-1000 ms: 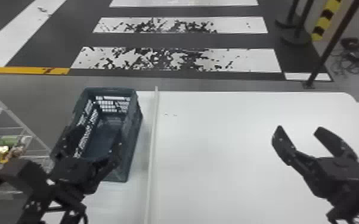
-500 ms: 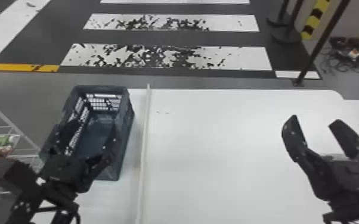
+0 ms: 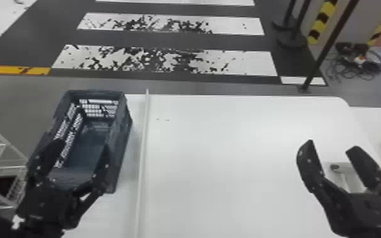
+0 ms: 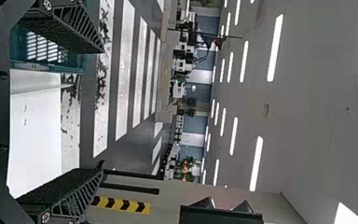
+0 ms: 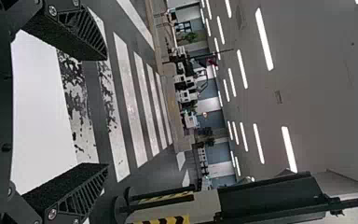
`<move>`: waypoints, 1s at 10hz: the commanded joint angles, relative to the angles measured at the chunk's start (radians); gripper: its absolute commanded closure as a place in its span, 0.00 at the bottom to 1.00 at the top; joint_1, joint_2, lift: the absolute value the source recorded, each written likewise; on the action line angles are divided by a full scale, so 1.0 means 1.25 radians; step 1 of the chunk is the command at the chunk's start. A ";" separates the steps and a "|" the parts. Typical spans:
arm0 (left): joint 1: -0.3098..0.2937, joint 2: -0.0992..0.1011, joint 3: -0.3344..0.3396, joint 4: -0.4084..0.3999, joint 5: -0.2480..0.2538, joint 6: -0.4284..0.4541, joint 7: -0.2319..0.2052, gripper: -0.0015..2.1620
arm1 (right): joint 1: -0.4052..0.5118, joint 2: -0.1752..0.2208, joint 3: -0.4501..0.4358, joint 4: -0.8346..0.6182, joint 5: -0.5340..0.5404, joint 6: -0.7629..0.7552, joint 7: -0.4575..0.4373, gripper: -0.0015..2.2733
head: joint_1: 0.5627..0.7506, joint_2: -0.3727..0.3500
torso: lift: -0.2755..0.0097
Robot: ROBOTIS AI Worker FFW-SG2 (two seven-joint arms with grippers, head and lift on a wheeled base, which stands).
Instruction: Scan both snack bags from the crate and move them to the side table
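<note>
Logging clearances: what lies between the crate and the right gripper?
In the head view, a thin white strip near the crate, then bare white tabletop towards the right gripper.

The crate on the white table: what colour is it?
The crate is dark blue-grey, seen best in the head view.
</note>
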 commanded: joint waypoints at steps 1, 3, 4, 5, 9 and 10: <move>0.032 -0.005 0.002 0.000 0.018 -0.011 0.000 0.04 | 0.021 -0.011 -0.002 0.004 -0.021 -0.006 0.000 0.05 | 0.70 0.50 | 0.86; 0.046 -0.010 0.007 -0.010 0.031 -0.009 0.000 0.04 | 0.039 -0.020 -0.006 -0.007 -0.020 0.040 0.000 0.05 | 0.70 0.51 | 0.86; 0.048 -0.011 0.009 -0.022 0.033 0.008 -0.001 0.04 | 0.045 -0.021 -0.015 -0.029 -0.018 0.119 0.000 0.05 | 0.70 0.51 | 0.86; 0.048 -0.011 0.013 -0.042 0.035 0.067 -0.001 0.04 | 0.047 -0.021 -0.023 -0.055 -0.020 0.205 0.000 0.05 | 0.70 0.52 | 0.86; 0.056 -0.011 0.014 -0.052 0.046 0.065 -0.006 0.04 | 0.051 -0.021 -0.026 -0.065 -0.021 0.185 0.000 0.05 | 0.70 0.51 | 0.86; 0.057 -0.011 0.016 -0.051 0.051 0.065 -0.006 0.04 | 0.052 -0.021 -0.026 -0.066 -0.021 0.185 0.000 0.05 | 0.70 0.51 | 0.86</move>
